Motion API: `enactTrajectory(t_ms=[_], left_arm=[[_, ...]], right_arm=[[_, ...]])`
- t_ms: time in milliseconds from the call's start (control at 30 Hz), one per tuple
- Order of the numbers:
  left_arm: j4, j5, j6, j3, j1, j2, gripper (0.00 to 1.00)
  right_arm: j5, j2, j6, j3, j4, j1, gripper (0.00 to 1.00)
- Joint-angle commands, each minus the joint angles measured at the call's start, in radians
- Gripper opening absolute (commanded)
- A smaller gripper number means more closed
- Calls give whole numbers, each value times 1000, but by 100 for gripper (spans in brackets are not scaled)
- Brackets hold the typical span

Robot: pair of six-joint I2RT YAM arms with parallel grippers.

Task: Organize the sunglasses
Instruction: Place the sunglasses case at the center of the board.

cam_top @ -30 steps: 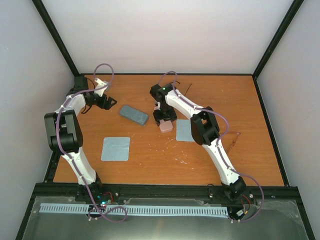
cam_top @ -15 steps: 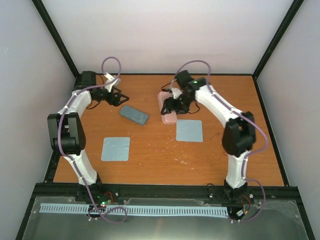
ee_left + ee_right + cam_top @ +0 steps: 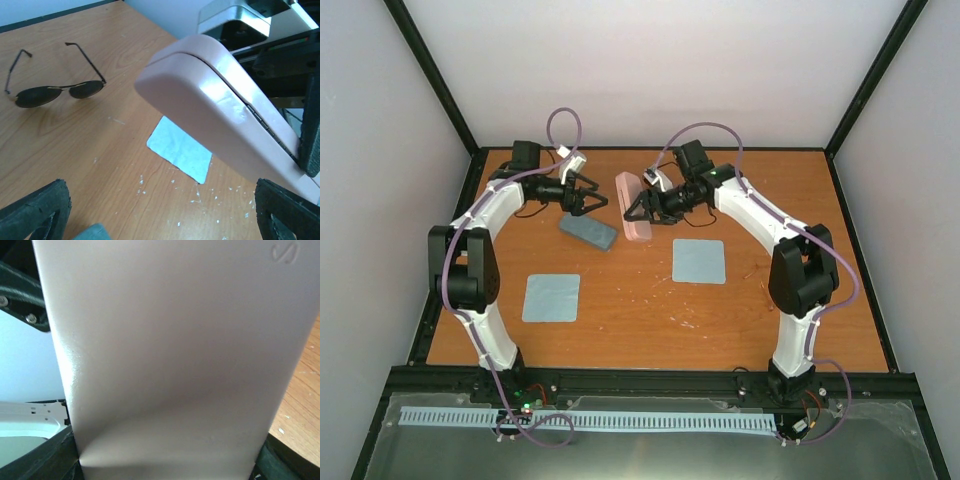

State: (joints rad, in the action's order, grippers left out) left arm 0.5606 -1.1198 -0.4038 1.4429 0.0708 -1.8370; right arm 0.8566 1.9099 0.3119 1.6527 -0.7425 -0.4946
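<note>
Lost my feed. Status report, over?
Left pincer open, facing pink case. Right pincer shut on it, raised. Black sunglasses on table, unfolded. Nothing in the way.

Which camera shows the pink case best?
The left wrist view: the pink case shows its closed lid seam and rounded end. The top external view shows it small; the right wrist view is filled by one flat side.

In right pincer (image 3: pixel 640 212), pink case (image 3: pixel 626 190) carried leftward and raised, left pincer (image 3: pixel 600 202) wider, closer

text: no letters legible | mark: small embossed S-like squiggle logo | on: pink case (image 3: pixel 170 350), upper right corner
</note>
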Motion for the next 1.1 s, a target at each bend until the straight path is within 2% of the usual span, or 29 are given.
enactTrajectory(t_ms=[0, 167, 367, 533, 600, 633, 667, 767, 900, 967, 1067], left_arm=[[-20, -77, 30, 10, 23, 4, 99], [-36, -200, 77, 8, 27, -16, 99], [18, -338, 93, 103, 27, -98, 99], [16, -431, 127, 147, 27, -126, 99], [32, -425, 117, 150, 27, -120, 99], [44, -407, 106, 151, 27, -115, 100], [65, -381, 84, 152, 27, -111, 99], [84, -179, 56, 134, 27, -86, 99], [9, 184, 16, 54, 26, -19, 99], [-31, 336, -4, 28, 25, 6, 99], [-62, 485, -27, 10, 25, 23, 99]], right_arm=[[104, 2, 23, 38, 102, -4, 51], [147, 3, 33, 38, 153, -13, 51], [200, 16, 59, 38, 251, -29, 52], [193, 28, 90, 35, 316, -36, 52], [171, 30, 94, 36, 324, -36, 51], [148, 30, 97, 39, 319, -35, 49], [104, 32, 106, 45, 299, -32, 42], [-119, 67, 184, 96, 144, -11, 34], [-378, 119, 351, 143, -157, 10, 35], [-452, 127, 416, 128, -222, 7, 34], [-498, 174, 445, 123, -290, 6, 28]])
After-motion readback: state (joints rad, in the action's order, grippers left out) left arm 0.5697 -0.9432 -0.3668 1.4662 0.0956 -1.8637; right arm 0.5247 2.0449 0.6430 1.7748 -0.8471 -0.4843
